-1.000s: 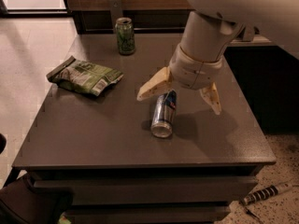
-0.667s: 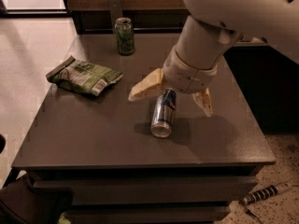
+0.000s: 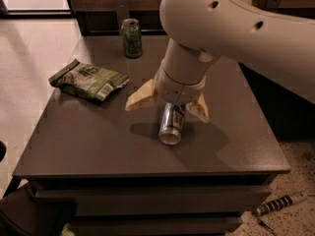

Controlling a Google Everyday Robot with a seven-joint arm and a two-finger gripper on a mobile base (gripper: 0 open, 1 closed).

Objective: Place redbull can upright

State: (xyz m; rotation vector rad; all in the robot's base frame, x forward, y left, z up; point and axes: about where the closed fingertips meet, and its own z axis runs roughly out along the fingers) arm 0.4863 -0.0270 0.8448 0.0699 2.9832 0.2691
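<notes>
Reading you from the console, where is the redbull can [image 3: 171, 124]?

I have it lying on its side on the dark grey desk [image 3: 88, 141], right of centre and towards the front edge. Its silver top faces my camera, and the blue and silver body points away, under the arm.

And the gripper [image 3: 167, 110]?

It hangs right over the far half of the can, pointing down from the big white arm [image 3: 231, 23]. I see its two cream fingers [image 3: 140, 96] spread wide, one on each side of the can, so nothing is clamped. I cannot tell whether either finger touches the metal.

Anything else on the desk?

A green can [image 3: 131, 37] stands upright near the back edge, well apart from the redbull can. A crumpled green snack bag [image 3: 88, 80] lies flat towards the left side in my view, near the closer finger but not touching it.

Off the desk?

A striped, stick-like object [image 3: 280, 204] lies on the speckled floor at the lower right. I cannot make out what it is.
</notes>
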